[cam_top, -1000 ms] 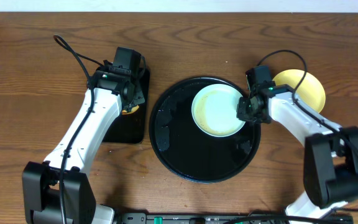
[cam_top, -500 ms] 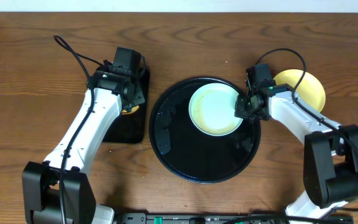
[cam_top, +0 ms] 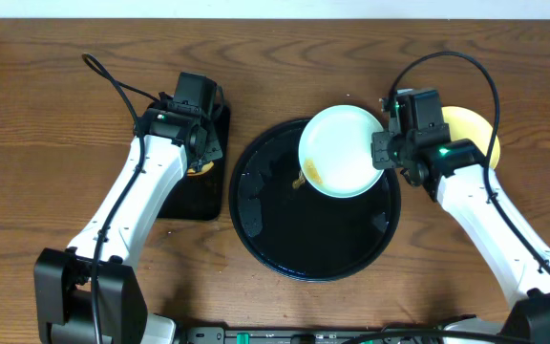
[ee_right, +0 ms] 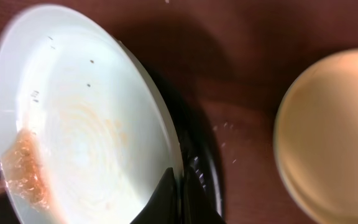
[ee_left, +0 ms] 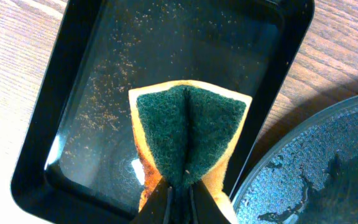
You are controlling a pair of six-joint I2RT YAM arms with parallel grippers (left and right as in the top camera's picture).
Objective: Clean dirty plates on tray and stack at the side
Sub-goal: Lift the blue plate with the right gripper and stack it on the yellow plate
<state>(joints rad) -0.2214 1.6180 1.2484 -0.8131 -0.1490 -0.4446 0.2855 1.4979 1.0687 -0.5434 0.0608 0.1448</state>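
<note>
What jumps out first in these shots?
The pale blue plate, pinched at its rim by the right claw, is tipped over the far right part of the round black tray, with brown sauce at its low edge. The left claw squeezes a folded green-and-yellow sponge over the small rectangular tray. A yellow plate sits on the table right of the round tray.

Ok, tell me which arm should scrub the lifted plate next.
Left. The left gripper is shut on the sponge, beside the round tray. The right gripper is busy pinching the rim of the smeared plate, holding it tilted over that tray.
</note>
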